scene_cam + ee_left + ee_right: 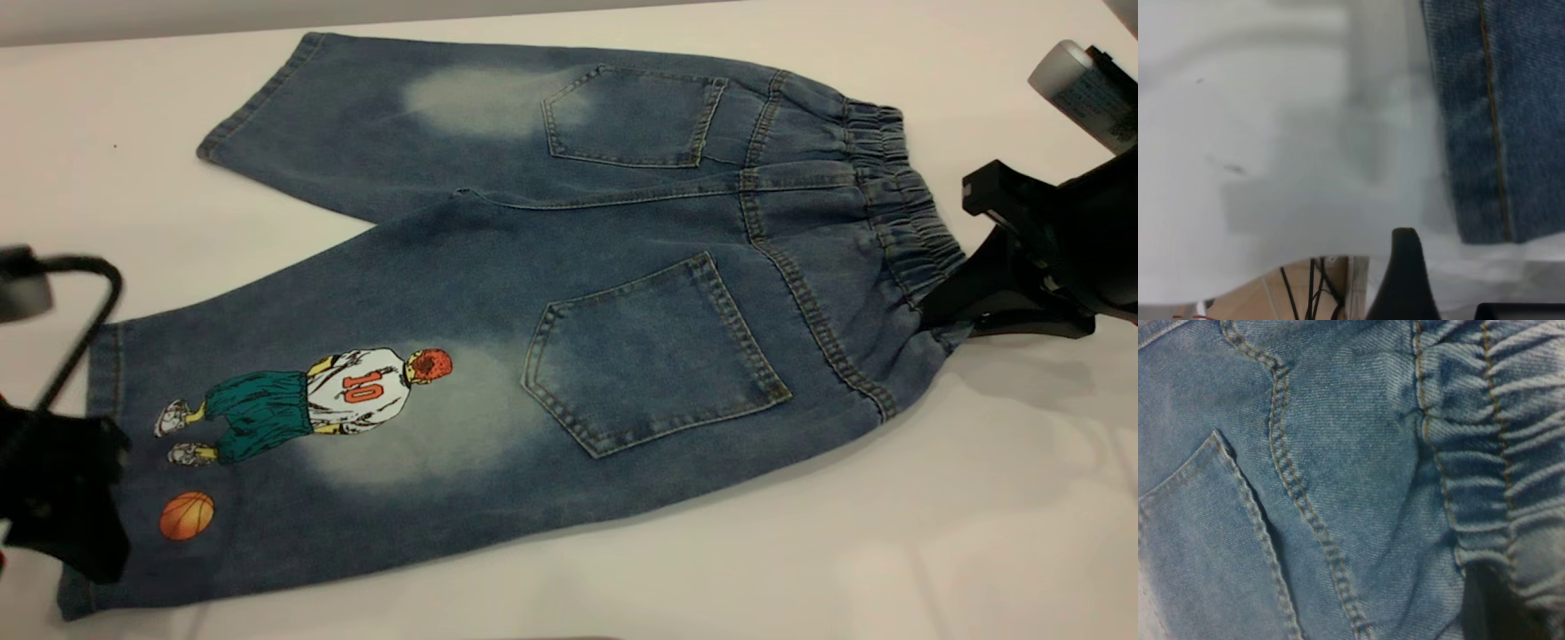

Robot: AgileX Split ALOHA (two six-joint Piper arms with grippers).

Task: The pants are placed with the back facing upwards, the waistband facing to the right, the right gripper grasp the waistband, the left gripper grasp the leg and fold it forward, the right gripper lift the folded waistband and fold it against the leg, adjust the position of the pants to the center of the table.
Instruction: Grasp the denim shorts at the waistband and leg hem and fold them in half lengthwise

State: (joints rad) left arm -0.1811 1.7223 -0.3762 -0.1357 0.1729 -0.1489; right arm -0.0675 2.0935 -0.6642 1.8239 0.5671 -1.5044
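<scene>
The pants [533, 293] lie flat on the table [889, 551], back up, with both patch pockets showing. The ruffled waistband [898, 204] points right. My right gripper [933, 309] is at the waistband's near end, shut on it. In the right wrist view one dark finger [1488, 600] shows with the gathered waistband [1511, 453] lapped over it. The leg [293, 427] with the player print and orange ball reaches to the near left. My left gripper [76, 516] hovers over its hem, open. In the left wrist view the left gripper [1461, 293] holds nothing, and the hem [1498, 133] lies just beyond its fingers.
The plain leg [373, 124] lies at the far left. A grey cylinder [1071, 80] on the right arm sits at the far right. The left wrist view shows the table edge [1271, 267] with cables [1315, 287] below it. White tabletop surrounds the pants.
</scene>
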